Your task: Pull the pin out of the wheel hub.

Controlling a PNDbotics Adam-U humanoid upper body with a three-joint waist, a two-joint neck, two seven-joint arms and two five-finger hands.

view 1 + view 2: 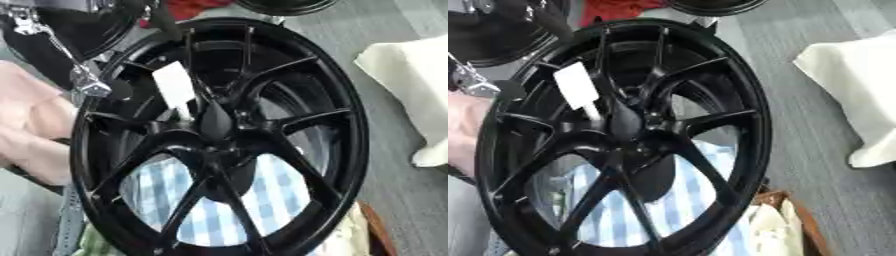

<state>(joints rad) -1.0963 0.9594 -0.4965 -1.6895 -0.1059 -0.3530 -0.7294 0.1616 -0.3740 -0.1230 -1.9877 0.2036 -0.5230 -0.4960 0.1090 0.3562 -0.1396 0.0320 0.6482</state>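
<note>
At the far left you have a silver-jointed arm (87,82) of the robot reaching toward the rim; whether its hand is open or closed on anything, you cannot tell. The wheel hub (219,140) fills the middle, a glossy black alloy wheel with thin paired spokes, lying roughly flat, face up. A white flat piece (173,86) sits on the upper-left spokes, narrowing toward the centre. Blue-and-white checked cloth (262,200) shows through the lower spokes. At the right lies cream fabric (859,90) on the grey floor (798,150).
</note>
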